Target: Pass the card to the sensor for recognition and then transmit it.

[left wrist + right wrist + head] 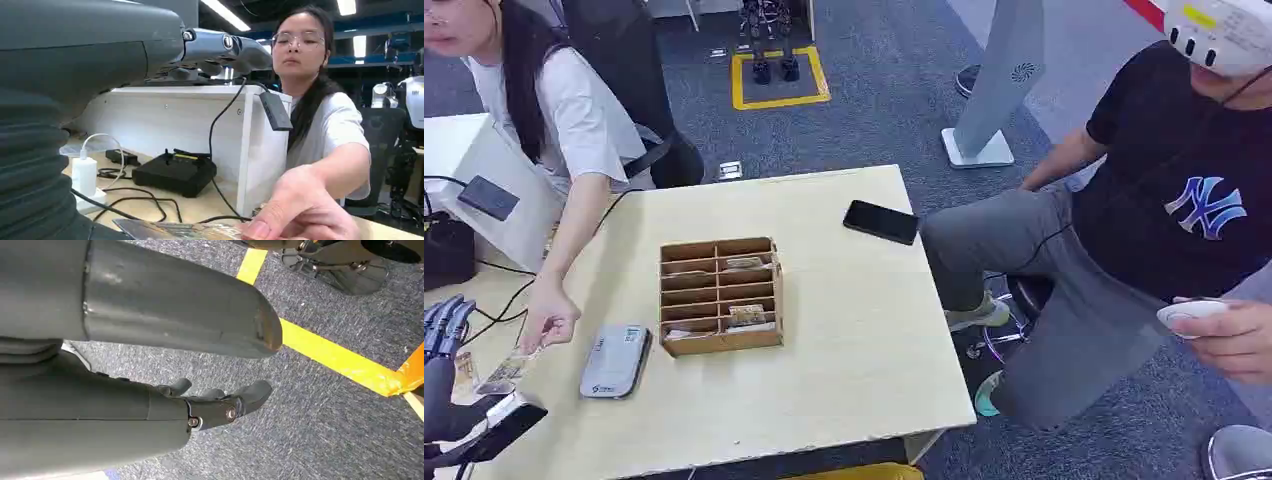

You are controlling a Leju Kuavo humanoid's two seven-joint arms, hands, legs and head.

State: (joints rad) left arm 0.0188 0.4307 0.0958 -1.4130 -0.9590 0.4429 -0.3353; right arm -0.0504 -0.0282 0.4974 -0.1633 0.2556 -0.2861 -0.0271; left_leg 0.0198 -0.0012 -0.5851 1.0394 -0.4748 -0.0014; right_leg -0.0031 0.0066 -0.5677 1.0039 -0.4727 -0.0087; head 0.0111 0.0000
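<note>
We note the left robot hand (pixel 446 345) at the table's (pixel 844 370) near-left corner, dark fingers upright and spread, nothing between them as far as we can see. Just ahead of it a person's hand (pixel 548 322) pinches the card (pixel 506 370), a thin glossy sleeve angled down toward the robot hand. In the left wrist view the card's (pixel 175 231) shiny edge lies under that person's fingertips, below the robot hand's fingers (pixel 225 47).

The right robot hand (pixel 220 402) hangs over grey carpet, fingers loosely curled, empty.

We judge the card light, flat, somewhat flexible and slick; it would likely slip or bend if squeezed at the tip. Best taken on the free end nearest the robot hand, thumb against fingers across the flat faces.

Room: the grey sensor (pixel 614 360) lies flat just beyond the card, the wooden divider box (pixel 720 296) past it. The table edge runs close beside the robot hand. A black phone (pixel 881 221) sits well away.
</note>
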